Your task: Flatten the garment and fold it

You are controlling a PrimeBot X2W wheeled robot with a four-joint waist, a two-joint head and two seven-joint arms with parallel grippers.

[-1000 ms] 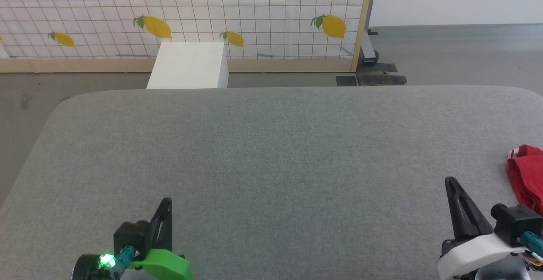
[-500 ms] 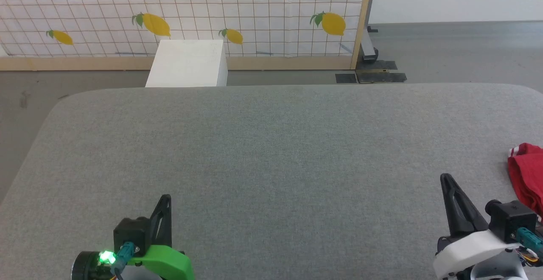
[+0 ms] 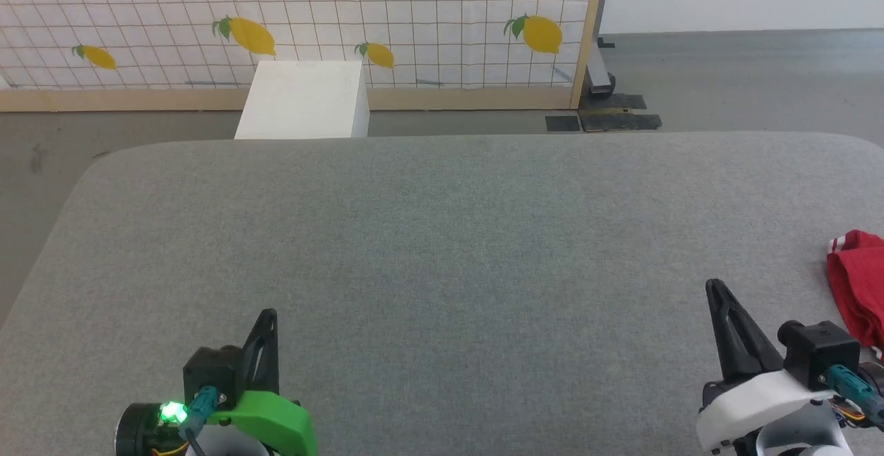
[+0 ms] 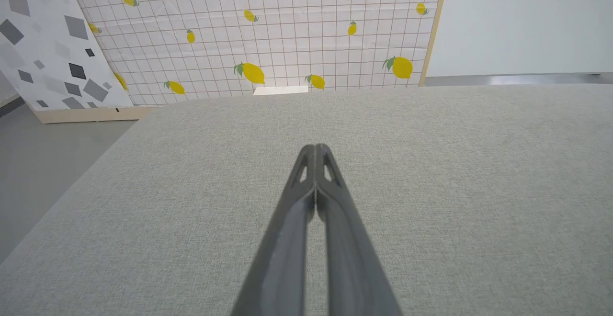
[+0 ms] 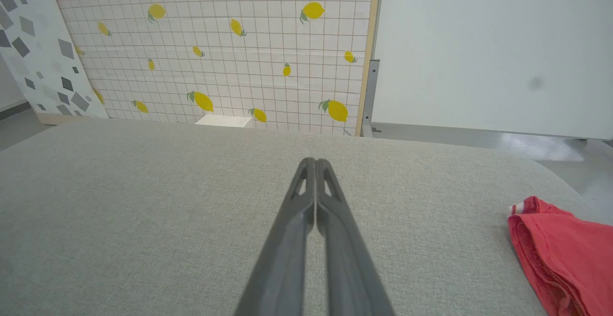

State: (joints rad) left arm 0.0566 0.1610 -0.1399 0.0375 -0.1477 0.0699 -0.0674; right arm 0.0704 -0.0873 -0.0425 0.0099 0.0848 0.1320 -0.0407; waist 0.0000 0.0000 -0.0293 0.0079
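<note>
Garment (image 3: 858, 283) bunched at right edge of table (image 3: 442, 235), near right gripper (image 3: 713, 287); left gripper (image 3: 268, 316) well apart. Both pressed together, empty. Probably soft, light, limp; pinch striped corner.

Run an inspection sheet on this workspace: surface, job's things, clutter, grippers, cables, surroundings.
Surface: grey fabric-covered table with rounded corners, flat.
Job's things: red soft-fabric garment with striped red-and-white trim, bunched at the table's right edge, partly out of frame, not flattened.
Clutter: nothing seen.
Grippers: left gripper and right gripper, fingers shut, holding nothing, apart from the garment.
Cables: teal-plugged cable at the left wrist, another at the right wrist.
Surroundings: lemon-print grid panel, white box, grey floor.
</note>
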